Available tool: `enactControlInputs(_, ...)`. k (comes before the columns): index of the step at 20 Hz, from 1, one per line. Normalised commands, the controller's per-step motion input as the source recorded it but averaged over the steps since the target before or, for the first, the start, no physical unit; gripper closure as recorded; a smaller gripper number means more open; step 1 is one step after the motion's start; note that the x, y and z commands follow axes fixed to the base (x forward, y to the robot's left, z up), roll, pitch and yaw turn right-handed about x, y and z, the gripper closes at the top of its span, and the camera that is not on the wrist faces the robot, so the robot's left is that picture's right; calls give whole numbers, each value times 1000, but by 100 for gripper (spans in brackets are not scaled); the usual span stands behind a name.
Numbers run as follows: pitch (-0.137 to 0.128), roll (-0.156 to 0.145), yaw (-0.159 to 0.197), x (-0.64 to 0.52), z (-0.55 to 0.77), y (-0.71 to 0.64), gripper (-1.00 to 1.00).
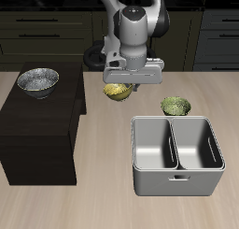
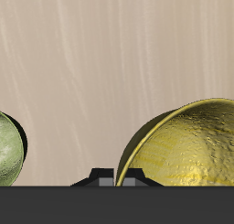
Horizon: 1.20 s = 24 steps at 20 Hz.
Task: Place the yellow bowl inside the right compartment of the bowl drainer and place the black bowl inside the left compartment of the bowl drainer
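My gripper [image 1: 122, 84] hangs over the table behind the bowl drainer [image 1: 177, 179], shut on the rim of the yellow bowl [image 1: 116, 91]. The wrist view shows that bowl [image 2: 187, 147] close up and tilted, with its rim reaching in between my fingers, whose tips show at the bottom. The black bowl [image 1: 37, 80], wide with a speckled grey inside, sits on top of a dark cabinet. Both wells of the grey two-well drainer hold nothing.
An olive-green bowl [image 1: 175, 106] [image 2: 7, 151] stands on the table just behind the drainer. The dark cabinet [image 1: 37, 139] is a tall block beside the drainer. Dark kitchen cupboards line the back.
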Motion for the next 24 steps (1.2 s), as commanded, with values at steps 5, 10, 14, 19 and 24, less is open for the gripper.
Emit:
enactControlInputs(5,-153,13,19,-109,1035,74,100)
enactControlInputs(10,-75,-21,15,42,675,22,100)
enactControlInputs(14,-15,-18,-2,51,342,-7,100)
enactControlInputs(19,-46,-24,11,-14,535,63,100)
enactControlInputs(24,-9,16,1,14,407,135,100)
